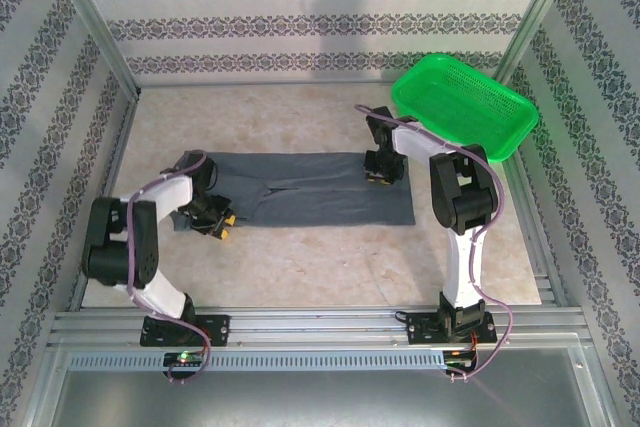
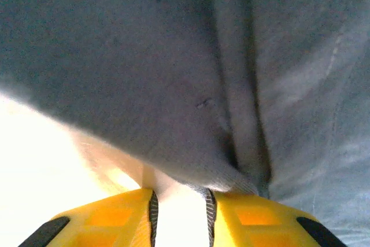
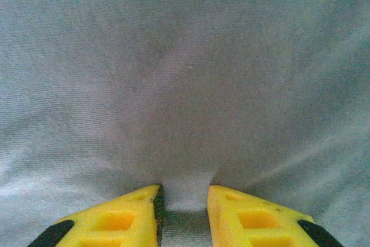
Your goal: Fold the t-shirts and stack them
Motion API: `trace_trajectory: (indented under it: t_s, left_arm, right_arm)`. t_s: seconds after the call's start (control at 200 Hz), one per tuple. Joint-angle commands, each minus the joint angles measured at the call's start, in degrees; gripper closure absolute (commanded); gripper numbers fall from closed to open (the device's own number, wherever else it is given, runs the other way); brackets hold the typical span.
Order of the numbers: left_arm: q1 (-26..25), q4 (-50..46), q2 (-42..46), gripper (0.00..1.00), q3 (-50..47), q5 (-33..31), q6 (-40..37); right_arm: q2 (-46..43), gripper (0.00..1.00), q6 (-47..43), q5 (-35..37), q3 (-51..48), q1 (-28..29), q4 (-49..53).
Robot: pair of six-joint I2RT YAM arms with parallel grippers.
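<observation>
Beige tabletop [image 1: 330, 267] under grey t-shirt [image 1: 310, 187]; wrist-close, its fabric beneath open right pincer [image 3: 184, 196]

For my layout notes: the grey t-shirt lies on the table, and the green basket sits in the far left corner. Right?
No: the top external view shows the green basket in the far right corner. The grey t-shirt does lie on the table.

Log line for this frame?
t-shirt: lying on table | left fingers: at left end, grip unclear | right fingers: open at right end
</observation>
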State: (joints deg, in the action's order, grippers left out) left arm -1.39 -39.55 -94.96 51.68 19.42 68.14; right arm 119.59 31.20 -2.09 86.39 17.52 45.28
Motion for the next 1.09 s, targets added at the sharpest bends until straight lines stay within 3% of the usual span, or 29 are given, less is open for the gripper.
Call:
trace_trajectory:
  t_s: [0.0,0.12,0.325,0.475,0.61,0.749,0.869,0.974,1.089]
  left_arm:
    - [3.0,18.1,-11.6,0.69,8.9,-10.3,-8.1]
    - [2.5,19.0,-22.8,0.69,22.9,-5.5,-11.4]
    - [-2.0,19.0,-38.1,0.66,45.4,0.7,-11.7]
    - [-6.8,20.0,-47.9,0.64,58.9,5.6,-9.8]
    - [-9.5,19.0,-53.9,0.58,69.8,7.3,-9.2]
    - [-9.3,19.9,-51.2,0.52,70.5,7.2,-10.1]
    - [-8.9,15.3,-44.1,0.46,68.1,5.5,-15.0]
    - [-9.0,15.9,-31.5,0.37,55.6,1.8,-16.4]
    - [-9.8,15.1,-18.2,0.36,39.2,2.3,-16.1]
  right_arm:
    - [-3.3,0.70,4.6,4.7,-6.3,3.2,7.5]
    - [-9.4,0.70,11.0,2.9,-17.5,7.4,4.7]
    - [-21.6,0.70,31.5,-4.9,-36.7,17.9,-7.2]
    - [-22.7,0.69,46.3,-9.0,-39.8,26.4,-16.9]
    - [-19.7,0.67,54.2,-11.5,-39.1,29.2,-27.0]
    - [-21.3,0.62,55.3,-11.5,-36.5,28.8,-29.3]
    - [-27.1,0.59,54.8,-10.5,-34.8,28.6,-23.3]
    - [-35.6,0.58,51.9,-6.1,-35.9,27.9,-14.7]
    - [-44.8,0.53,43.1,-0.6,-38.8,25.9,-5.8]
